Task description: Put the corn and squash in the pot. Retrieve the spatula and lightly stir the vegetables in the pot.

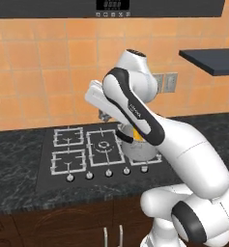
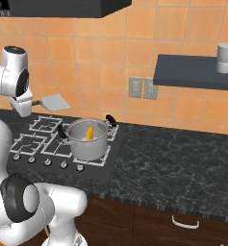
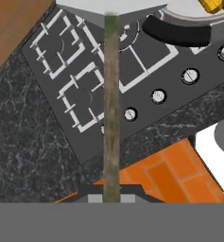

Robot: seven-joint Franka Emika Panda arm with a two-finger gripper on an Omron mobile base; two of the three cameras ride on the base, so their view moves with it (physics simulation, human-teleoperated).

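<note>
**Spatula in hand, pot waiting to be stirred**

My gripper [image 3: 111, 196] is clamped narrow on the thin handle of the spatula [image 2: 54, 102], which I hold in the air above the stove [image 2: 43, 139], its flat pale blade level and off to the left of the pot [image 2: 88, 140]. From the hand view the handle runs straight up from between my fingertips toward the blade at the top edge.

The pot sits on the stove's front right burner. Inside it I see the corn [image 2: 90, 133] leaning against the wall; the squash I cannot make out for certain, though some orange-yellow shows beside the cob in the hand view. I judge the loading step is finished and I am on the stirring step, with the tool fetched but not yet in the pot.

Next I need to carry the blade over the rim, tip it downward and lower it gently among the vegetables without knocking the pot.

Count: one pot, one spatula, one corn cob visible, five burners, five knobs [image 2: 63, 165] along the front.
</note>
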